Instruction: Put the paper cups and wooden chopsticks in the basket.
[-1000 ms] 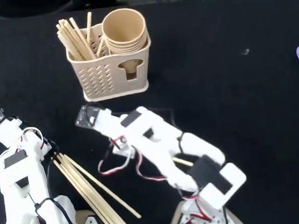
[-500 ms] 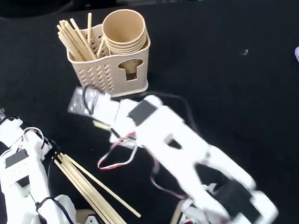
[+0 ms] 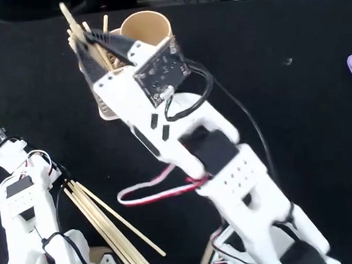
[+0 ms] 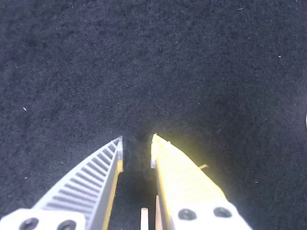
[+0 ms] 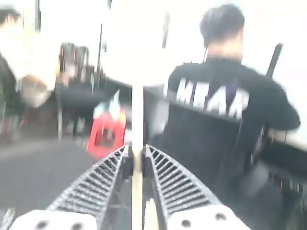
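**Right arm swings a chopstick up over the basket**

At the left, the left gripper (image 4: 135,143) hangs low over the black table (image 4: 192,57), where it was a second ago. Its jaws stand a narrow slit apart with nothing between the tips. Two pale stick ends show down by the jaw roots, possibly chopsticks, but too little is visible to be sure.

Just beside that arm, the loose chopsticks (image 3: 107,224) lie in a slanting bundle on the table, unmoved and waiting for collection.

The big change is further right. A second ago the right arm was down on the table in front of the basket (image 3: 104,110); now it has risen and reaches across it. The right gripper (image 3: 82,40) is pinched tight on the held chopstick (image 3: 69,17). The stick's end pokes up above the compartment that already holds other sticks, so the drop looks close and calls only for lowering and letting go.

The held chopstick is a slim, pale, straight wooden rod, running up between the jaws in the right wrist view.

The paper cups (image 3: 146,25) sit stacked in the basket's right compartment.
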Robot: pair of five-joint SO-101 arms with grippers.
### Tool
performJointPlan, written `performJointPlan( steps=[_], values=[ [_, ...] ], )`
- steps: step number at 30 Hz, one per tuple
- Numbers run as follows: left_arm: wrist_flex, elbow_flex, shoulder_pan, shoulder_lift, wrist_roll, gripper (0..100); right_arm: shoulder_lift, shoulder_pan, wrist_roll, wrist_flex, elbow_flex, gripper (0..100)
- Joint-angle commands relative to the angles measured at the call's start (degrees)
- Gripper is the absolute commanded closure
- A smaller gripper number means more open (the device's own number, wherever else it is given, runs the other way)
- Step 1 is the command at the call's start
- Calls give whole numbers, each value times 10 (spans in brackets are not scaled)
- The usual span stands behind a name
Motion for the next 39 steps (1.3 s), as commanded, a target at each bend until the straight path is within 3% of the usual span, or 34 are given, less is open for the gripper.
performJointPlan(
  steps=[1,9,18,21,27,33,39],
  values=[
    [-9,-4,-4,-12,4,891,42,4,-4,-134,-26,987],
    [-9,-4,-2,-12,4,891,163,75,-8,-275,-23,988],
    [-9,-4,-1,-12,4,891,240,79,-8,-245,-18,986],
    [-10,-4,-1,-12,4,891,233,73,-8,-193,-35,973],
    [-10,-4,-1,-12,4,891,207,71,-8,-86,-59,836],
    [-10,-4,-1,-12,4,891,141,70,-9,-4,-71,837],
    [-10,-4,-3,-12,4,891,-7,30,-9,280,-22,892]
  ],
)
